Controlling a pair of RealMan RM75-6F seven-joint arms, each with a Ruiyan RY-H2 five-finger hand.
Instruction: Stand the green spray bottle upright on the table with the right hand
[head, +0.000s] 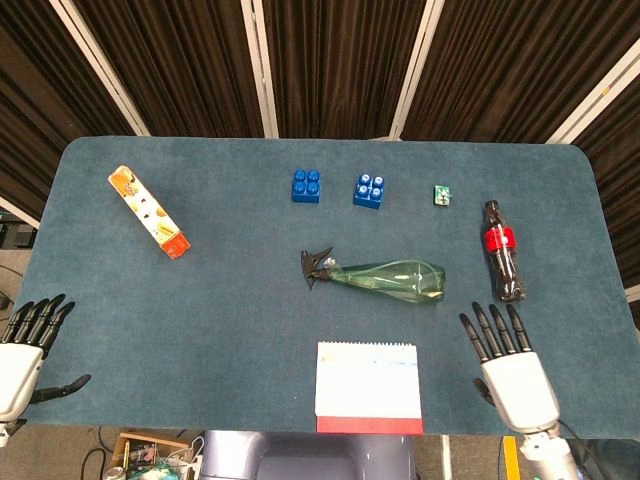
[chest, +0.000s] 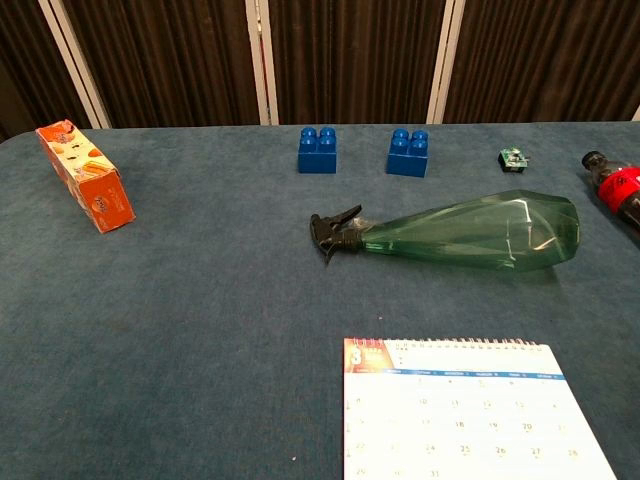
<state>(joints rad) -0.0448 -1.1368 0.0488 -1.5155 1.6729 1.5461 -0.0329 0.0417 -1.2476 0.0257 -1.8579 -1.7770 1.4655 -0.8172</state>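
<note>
The green spray bottle (head: 385, 281) lies on its side mid-table, black nozzle to the left, wide base to the right; the chest view shows the same bottle (chest: 470, 233) flat on the cloth. My right hand (head: 510, 372) hovers over the table's front right part, fingers spread, holding nothing, a short way right and toward me from the bottle's base. My left hand (head: 22, 352) sits at the front left table edge, fingers spread and empty. Neither hand shows in the chest view.
A desk calendar (head: 367, 386) stands at the front edge just left of my right hand. A cola bottle (head: 501, 252) lies right of the spray bottle. Two blue bricks (head: 306, 186) (head: 369, 190), a small green item (head: 442, 195) and an orange box (head: 150, 212) sit farther back.
</note>
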